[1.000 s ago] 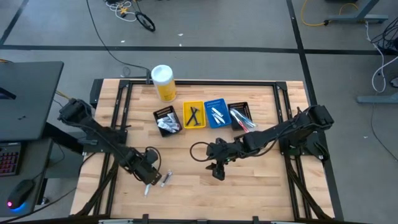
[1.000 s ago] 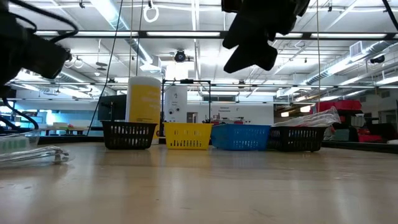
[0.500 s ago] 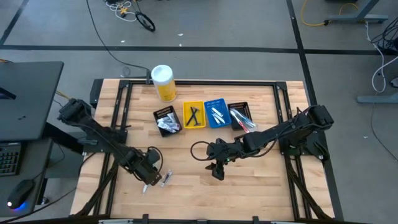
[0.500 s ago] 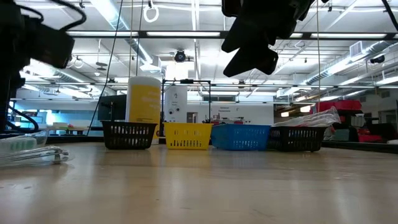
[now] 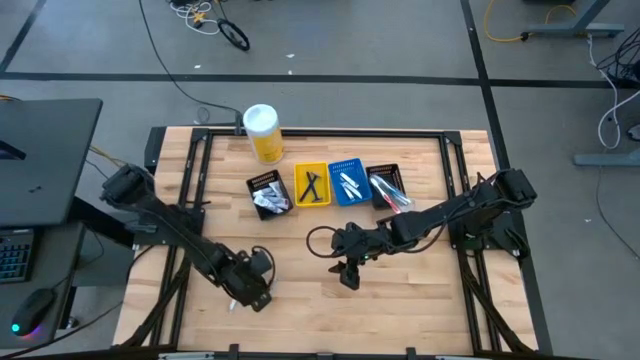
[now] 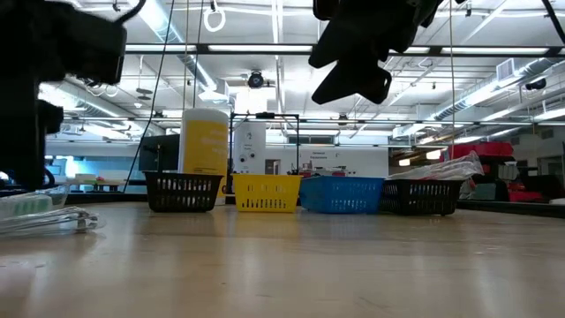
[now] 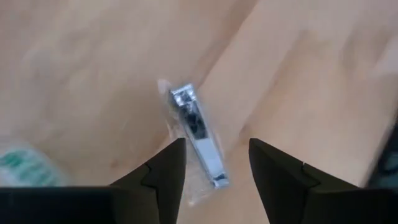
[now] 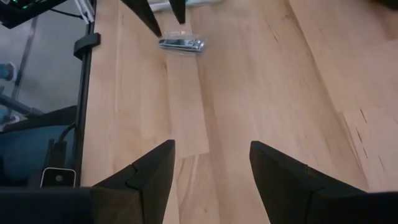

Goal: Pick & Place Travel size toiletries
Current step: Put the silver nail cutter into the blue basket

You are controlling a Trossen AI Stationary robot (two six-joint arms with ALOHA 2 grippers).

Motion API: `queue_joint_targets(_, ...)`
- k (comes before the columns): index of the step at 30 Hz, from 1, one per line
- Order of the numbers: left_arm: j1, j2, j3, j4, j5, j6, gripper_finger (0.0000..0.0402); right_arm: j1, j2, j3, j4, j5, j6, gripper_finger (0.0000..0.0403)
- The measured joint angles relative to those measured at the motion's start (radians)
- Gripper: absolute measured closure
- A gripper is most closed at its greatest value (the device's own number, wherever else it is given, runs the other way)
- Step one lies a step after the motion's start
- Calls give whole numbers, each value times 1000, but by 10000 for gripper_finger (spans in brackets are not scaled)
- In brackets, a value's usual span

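A small metal nail clipper in clear wrap (image 7: 199,134) lies flat on the wood near the table's near-left part; the right wrist view shows the clipper (image 8: 181,44) from afar. My left gripper (image 7: 214,168) hangs over it, open, one finger on each side of its end, apart from it. In the high view the left gripper (image 5: 254,293) hides the clipper. A white tube with green print (image 7: 18,165) lies beside it. My right gripper (image 5: 350,276) is open and hovers above the table's middle (image 8: 211,174).
Along the far side stand a black bin (image 5: 268,192), a yellow bin (image 5: 312,185), a blue bin (image 5: 347,181) and a second black bin (image 5: 388,187), each holding small items. A tall yellow canister (image 5: 263,133) stands behind them. Bare wood lies between the two grippers.
My left gripper has moved toward the table's right and near edge, over the nail clipper, which now lies hidden under it in the high view. The clipper has stayed where it was.
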Motion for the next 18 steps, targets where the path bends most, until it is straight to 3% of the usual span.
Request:
queue_joint_targets(5, 5, 107, 1, 4, 10, 27, 212, 5, 0, 0, 14, 0, 0, 185)
queue_joint_targets(11, 7, 149, 4, 10, -21, 134, 218, 5, 0, 0, 34, 43, 0, 185)
queue_joint_targets(18, 16, 151, 3, -8, -40, 156, 287, 5, 12, 0, 112, 202, 0, 185)
